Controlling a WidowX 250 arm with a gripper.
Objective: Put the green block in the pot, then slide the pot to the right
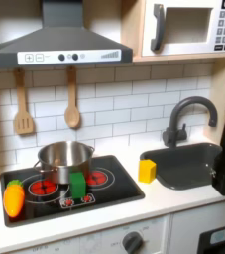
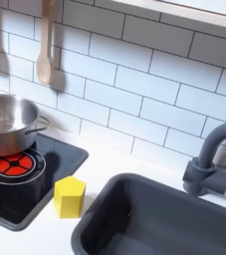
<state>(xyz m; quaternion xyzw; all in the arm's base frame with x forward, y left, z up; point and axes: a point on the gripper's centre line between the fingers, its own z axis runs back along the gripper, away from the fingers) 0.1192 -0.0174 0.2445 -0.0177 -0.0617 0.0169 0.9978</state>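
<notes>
The green block (image 1: 77, 185) stands upright on the black stovetop (image 1: 114, 190), just in front of the pot (image 1: 64, 158) and between the two red burner rings, toward the front edge of the bench (image 1: 173, 203). The pot sits on the rear of the stovetop, over the burner on the first exterior view's left; in the second exterior view it is at the left edge, its small side handle (image 2: 40, 124) pointing toward the sink (image 2: 164, 214). Nothing is in the pot as far as these views show, so the first step looks not yet done.

The hand (image 1: 224, 171) is a dark shape at the first exterior view's right edge, over the sink and well apart from the block. Whether it is spread or closed cannot be told, and it appears to hold nothing.

The block looks light, rigid and smooth-sided, probably plastic or painted wood. A pinch across its two narrow faces near the top should hold, though a glancing touch could tip it. The pot is thin shiny metal, likely light and slippery on the glossy stovetop; a push on its wall low down, or a grip on the rim, should slide it. A yellow block (image 1: 147, 170) stands between stovetop and sink, in the likely path, and an orange carrot toy (image 1: 14, 197) lies at the stovetop's corner on the first exterior view's left.
</notes>
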